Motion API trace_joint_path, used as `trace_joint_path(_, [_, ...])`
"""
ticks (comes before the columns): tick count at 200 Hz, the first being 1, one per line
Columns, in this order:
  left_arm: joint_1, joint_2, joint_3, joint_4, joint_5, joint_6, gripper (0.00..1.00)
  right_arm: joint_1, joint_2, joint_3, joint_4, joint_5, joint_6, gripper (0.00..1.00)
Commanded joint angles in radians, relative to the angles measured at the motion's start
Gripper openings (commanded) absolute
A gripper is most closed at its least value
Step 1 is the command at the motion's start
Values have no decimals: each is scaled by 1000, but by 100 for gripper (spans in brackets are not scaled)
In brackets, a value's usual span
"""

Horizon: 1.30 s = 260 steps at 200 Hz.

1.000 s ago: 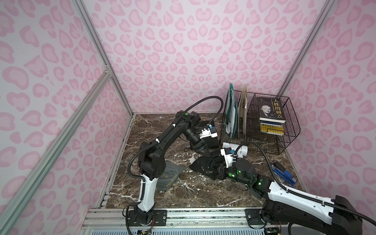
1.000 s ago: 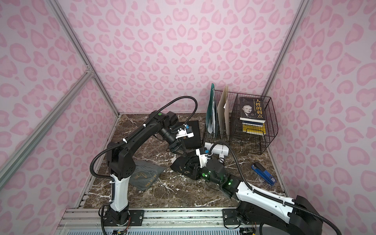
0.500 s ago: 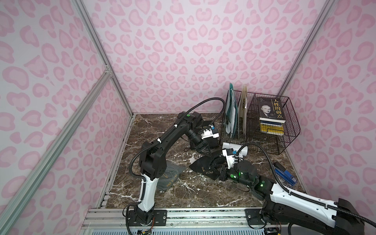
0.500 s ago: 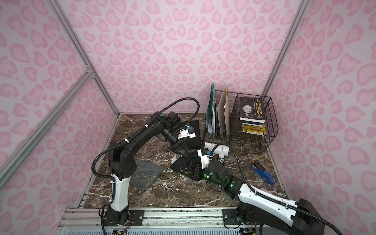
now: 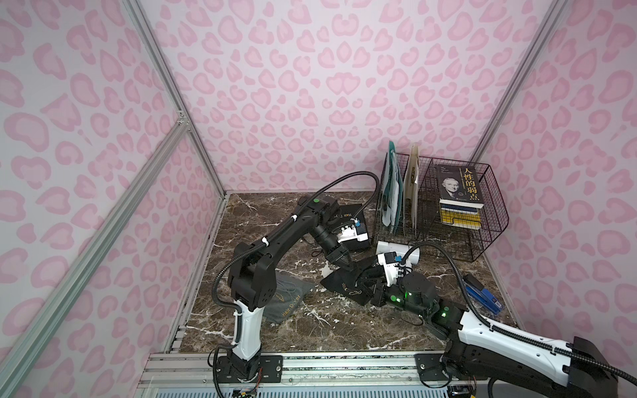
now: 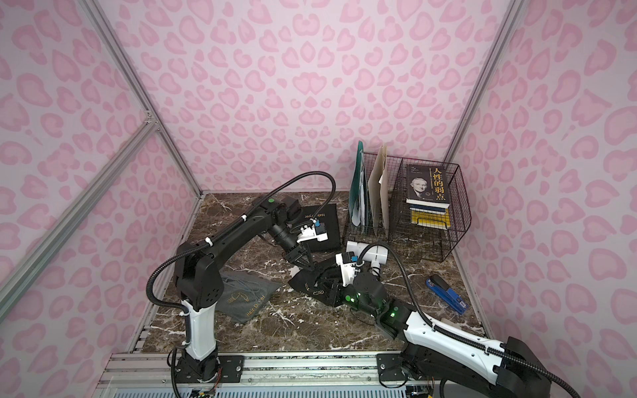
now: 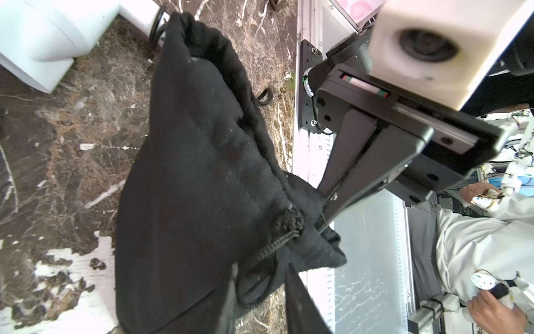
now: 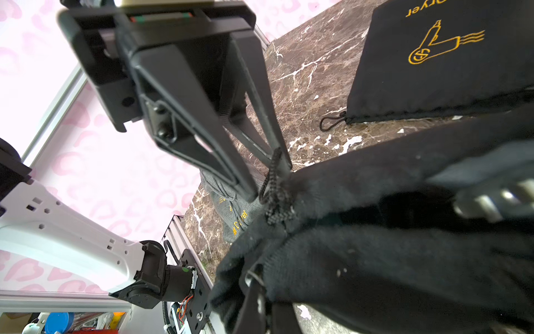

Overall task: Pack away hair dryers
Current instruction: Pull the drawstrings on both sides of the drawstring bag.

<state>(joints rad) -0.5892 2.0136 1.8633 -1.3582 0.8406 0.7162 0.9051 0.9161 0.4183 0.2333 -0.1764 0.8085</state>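
A black pouch (image 5: 339,286) (image 6: 305,287) lies mid-table, and both grippers are at its mouth end. My right gripper (image 5: 366,283) (image 8: 260,279) is shut on the gathered rim of the pouch (image 8: 375,260). My left gripper (image 5: 346,267) (image 7: 261,269) has come down onto the same end, its fingers closing around the braided drawstring (image 8: 274,185). Metal plug pins (image 8: 491,202) show inside the pouch mouth. A white hair dryer (image 5: 393,248) (image 6: 365,251) lies on the table just behind the pouch, touched by neither gripper. I see no other dryer body.
A second black pouch (image 5: 350,220) lies flat at the back, under the left wrist. A grey pouch (image 5: 289,303) lies by the left arm's base. A wire rack (image 5: 451,241) with folders and a book stands at the back right. A blue stapler (image 5: 482,298) sits at the right edge.
My left gripper has dropped toward the pouch's mouth and narrowed its jaws around the drawstring. The right gripper has kept its hold on the rim.
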Motion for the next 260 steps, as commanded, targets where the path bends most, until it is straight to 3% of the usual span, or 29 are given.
trace_joint_path(1, [2,-13,0,28,1,-28,22,0,0,-4,15,8,-4,0])
trace_joint_path(31, [2,-16,-5,34,6,-40,13,0,-3,-7,14,12,-6,0])
trace_joint_path(50, [2,-20,-6,47,-3,-62,2,0,-6,-6,15,12,-6,0])
trace_joint_path(92, [2,-69,18,66,-104,-159,2,1,-5,-7,6,18,-7,0])
trace_joint_path(131, [0,-190,-31,36,-140,-143,2,1,-15,-13,-21,32,-5,0])
trace_joint_path(195, [0,-264,-115,93,-183,-194,2,-8,-90,-28,-86,67,-6,41])
trace_joint_path(260, [0,-208,45,118,-247,-279,2,-37,-174,-31,-164,67,6,53])
